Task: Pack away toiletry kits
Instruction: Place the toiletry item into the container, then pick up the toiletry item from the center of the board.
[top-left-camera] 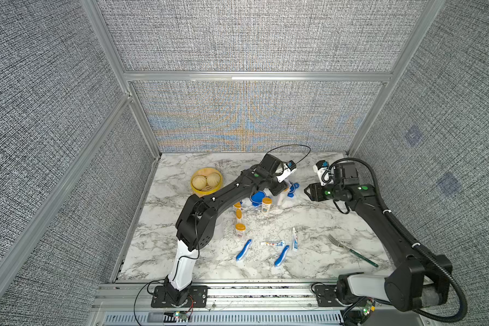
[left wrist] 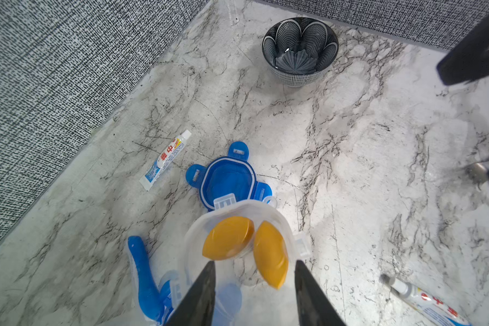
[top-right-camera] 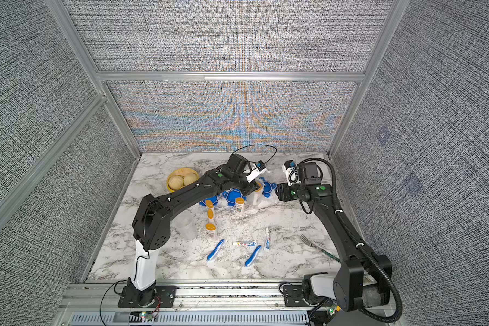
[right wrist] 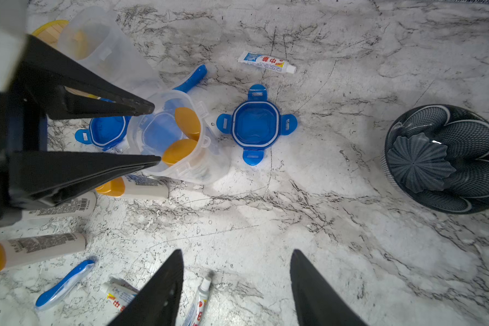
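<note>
- In both top views the left gripper (top-left-camera: 277, 192) hangs over a clear jar (top-left-camera: 283, 199) at the far middle of the table (top-left-camera: 322, 225). Bottles (top-left-camera: 240, 230), toothpaste tubes (top-left-camera: 294, 240) and toothbrushes (top-left-camera: 244, 249) lie loose nearer the front.
- The left wrist view shows its jaws parted above the jar's mouth, gripping nothing. Two more bottles (left wrist: 227, 241) stand inside.
- The right wrist view shows the right gripper (right wrist: 237, 254) wide apart and empty, with a blue lid (right wrist: 256, 124) just beside the jar.
- The first kit seems to be mid-filling. The next move likely calls for fetching a tube and a toothbrush, then pressing the lid on.
</note>
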Tool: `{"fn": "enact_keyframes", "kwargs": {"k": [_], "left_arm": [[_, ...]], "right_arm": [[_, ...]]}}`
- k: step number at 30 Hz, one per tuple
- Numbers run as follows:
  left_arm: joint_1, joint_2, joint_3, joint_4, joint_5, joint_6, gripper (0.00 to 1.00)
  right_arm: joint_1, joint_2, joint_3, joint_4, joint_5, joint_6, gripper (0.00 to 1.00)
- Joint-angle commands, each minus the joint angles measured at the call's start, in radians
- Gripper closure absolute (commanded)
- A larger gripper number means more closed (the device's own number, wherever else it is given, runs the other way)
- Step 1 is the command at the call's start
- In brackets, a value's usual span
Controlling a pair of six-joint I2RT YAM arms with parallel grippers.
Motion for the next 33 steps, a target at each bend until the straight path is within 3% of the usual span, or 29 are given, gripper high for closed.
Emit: {"fn": "enact_keyframes", "kwargs": {"k": [1, 6, 9, 23, 25, 33], "left_arm": [[0.004, -0.025, -0.006, 0.019, 0.023, -0.014, 0.49], [0.007, -0.107, -0.074, 0.091, 0.043, -0.050, 0.44], [0.009, -0.176, -0.129, 0.114, 0.057, -0.066, 0.42], [0.026, -0.461, -0.558, 0.331, 0.071, -0.151, 0.21], [0.027, -0.477, -0.582, 0.342, 0.072, -0.152, 0.17], [0.034, -0.509, -0.616, 0.346, 0.071, -0.138, 0.17]], "right_arm": [[0.000, -0.013, -0.020, 0.006, 0.003, 0.036, 0.37], [-0.002, -0.026, -0.085, 0.072, 0.028, 0.108, 0.39], [-0.019, 0.034, -0.043, 0.079, -0.029, 0.095, 0.41], [-0.055, 0.696, 0.676, -0.210, -0.111, -0.355, 0.44], [-0.055, 0.773, 0.740, -0.219, -0.114, -0.405, 0.44], [-0.051, 0.978, 0.890, -0.163, -0.164, -0.506, 0.45]]}}
